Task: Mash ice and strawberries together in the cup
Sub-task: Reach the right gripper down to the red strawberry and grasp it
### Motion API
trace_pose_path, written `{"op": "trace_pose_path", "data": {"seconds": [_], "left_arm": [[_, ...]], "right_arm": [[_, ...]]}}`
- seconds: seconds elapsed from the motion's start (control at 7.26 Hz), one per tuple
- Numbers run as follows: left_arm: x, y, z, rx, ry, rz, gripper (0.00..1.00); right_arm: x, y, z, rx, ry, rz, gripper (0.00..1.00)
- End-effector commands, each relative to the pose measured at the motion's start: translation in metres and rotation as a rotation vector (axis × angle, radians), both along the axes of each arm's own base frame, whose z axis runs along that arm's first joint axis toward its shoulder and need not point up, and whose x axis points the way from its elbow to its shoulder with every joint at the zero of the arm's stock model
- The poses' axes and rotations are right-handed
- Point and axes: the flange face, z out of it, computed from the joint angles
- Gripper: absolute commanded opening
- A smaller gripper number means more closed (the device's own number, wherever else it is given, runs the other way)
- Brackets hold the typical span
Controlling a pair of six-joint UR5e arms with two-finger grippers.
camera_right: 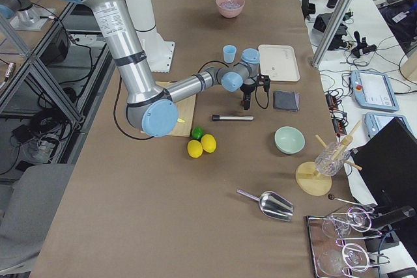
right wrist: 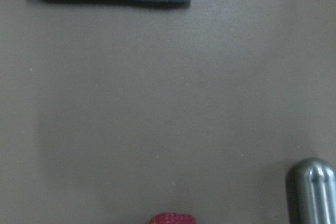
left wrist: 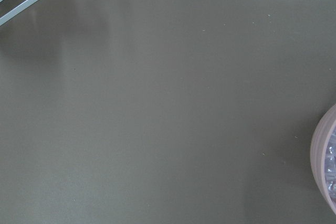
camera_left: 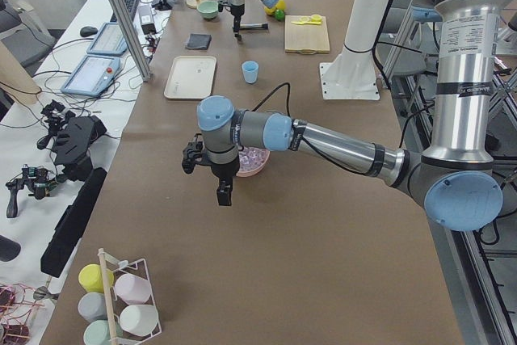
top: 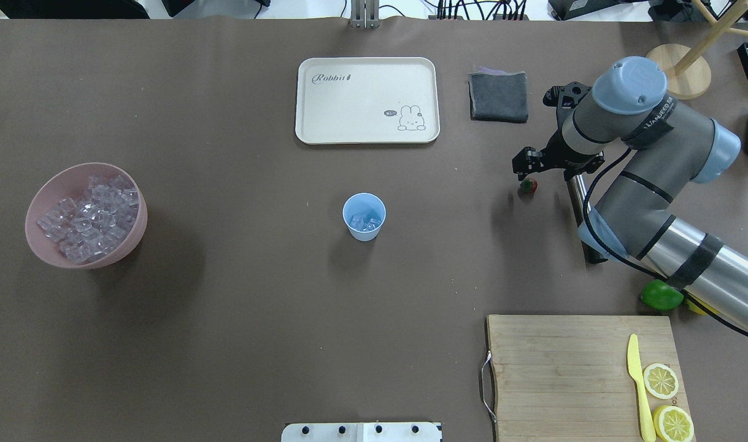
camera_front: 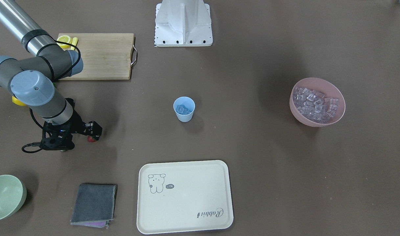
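Well apart from the cup [top: 362, 234], right fingers [top: 522, 164] above the strawberry [top: 528, 186], spacing unclear.

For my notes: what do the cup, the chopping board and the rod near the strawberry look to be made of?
Cup: probably plastic, pale blue, smooth and matte, with a thin even rim.
Chopping board: wood or bamboo, judging by the pale glued strips and grain; unvarnished-looking.
Rod: metal, likely steel, silver with a soft sheen on its rounded end.
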Motion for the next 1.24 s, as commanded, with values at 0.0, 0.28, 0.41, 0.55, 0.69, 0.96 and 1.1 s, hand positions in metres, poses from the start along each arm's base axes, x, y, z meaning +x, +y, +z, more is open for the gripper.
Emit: {"op": "trace_pose_path", "data": {"seconds": [0.0, 0.28, 0.41, 0.55, 0.69, 0.96, 1.1], "left_arm": [[0.000, 0.000, 0.000, 0.000, 0.000, 0.000, 0.98], [0.000, 0.000, 0.000, 0.000, 0.000, 0.000, 0.99], [0.000, 0.000, 0.000, 0.001, 0.000, 0.000, 0.98], [0.000, 0.000, 0.000, 0.001, 0.000, 0.000, 0.98], [0.001, 0.000, 0.000, 0.001, 0.000, 0.001, 0.98], [0.000, 0.000, 0.000, 0.001, 0.000, 0.000, 0.98], [0.000, 0.000, 0.000, 0.001, 0.000, 0.000, 0.98]], "right_arm": [[-0.012, 0.007, 0.001, -0.003, 0.012, 0.008, 0.96], [-0.015, 0.007, 0.001, -0.001, 0.025, 0.025, 0.60], [-0.015, 0.007, -0.001, -0.011, 0.020, 0.038, 0.01], [-0.015, 0.007, -0.004, -0.009, 0.016, 0.039, 0.00], [-0.015, 0.007, -0.005, -0.007, 0.016, 0.040, 0.00], [-0.022, -0.001, -0.037, 0.009, -0.004, 0.052, 0.00], [-0.032, -0.012, -0.078, 0.058, -0.034, 0.061, 0.00]]}}
